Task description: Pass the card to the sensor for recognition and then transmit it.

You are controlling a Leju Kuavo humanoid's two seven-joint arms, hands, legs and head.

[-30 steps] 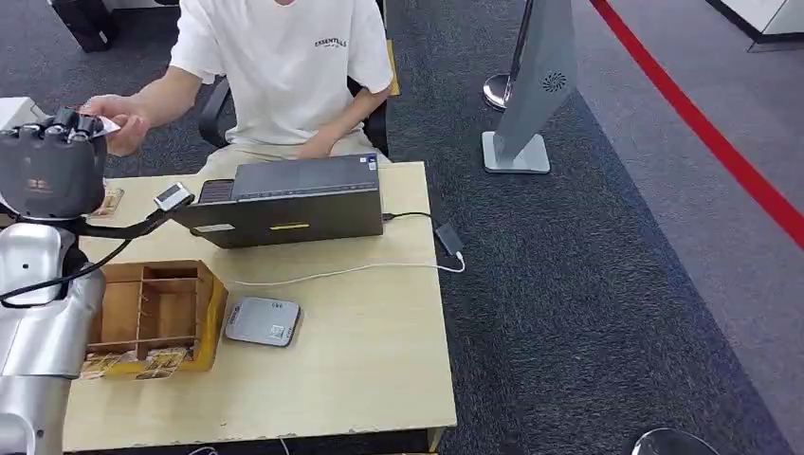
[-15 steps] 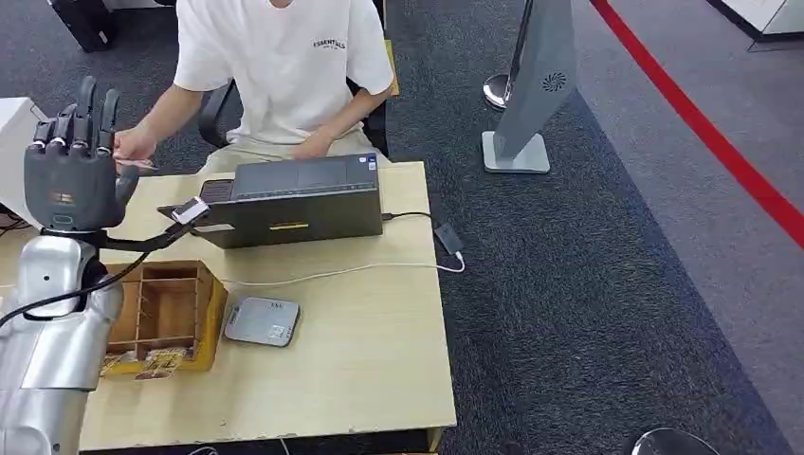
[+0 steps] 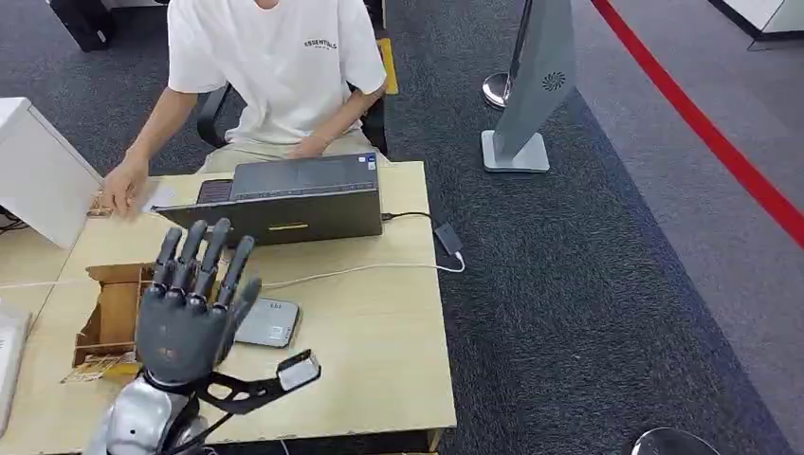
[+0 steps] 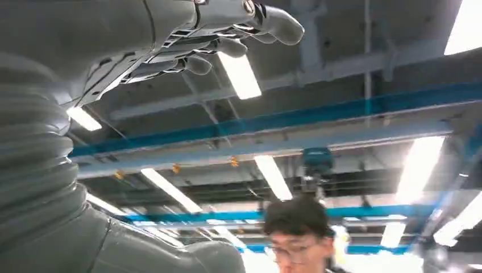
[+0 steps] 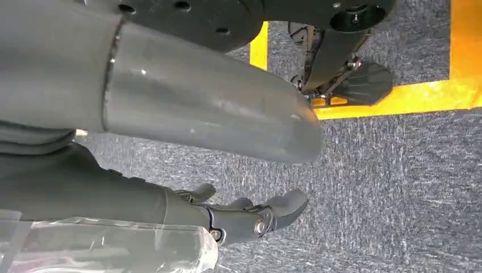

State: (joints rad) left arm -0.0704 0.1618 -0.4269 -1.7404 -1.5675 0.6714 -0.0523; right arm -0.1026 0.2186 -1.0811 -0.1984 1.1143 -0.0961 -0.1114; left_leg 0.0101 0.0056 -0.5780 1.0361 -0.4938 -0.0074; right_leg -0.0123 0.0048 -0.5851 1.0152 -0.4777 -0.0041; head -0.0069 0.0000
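Both hands [image 3: 190, 313] [image 5: 244, 219] open and empty

I'm seeing the left hand [image 3: 186, 322] showing matt dark plastic w/ a silver metal forearm. Table [image 3: 379, 360] is looking like smooth pale wood, organiser box [image 3: 112, 318] rougher brown wood. Laptop [image 3: 284, 197] is reading matt grey; carpet [image 3: 607, 284] rough, woven.

On the table [image 3: 379, 370]: laptop [image 3: 289, 199] far, sensor [image 3: 265, 322] near it — wooden organiser [image 3: 109, 313] left, person [image 3: 275, 71] behind the laptop.
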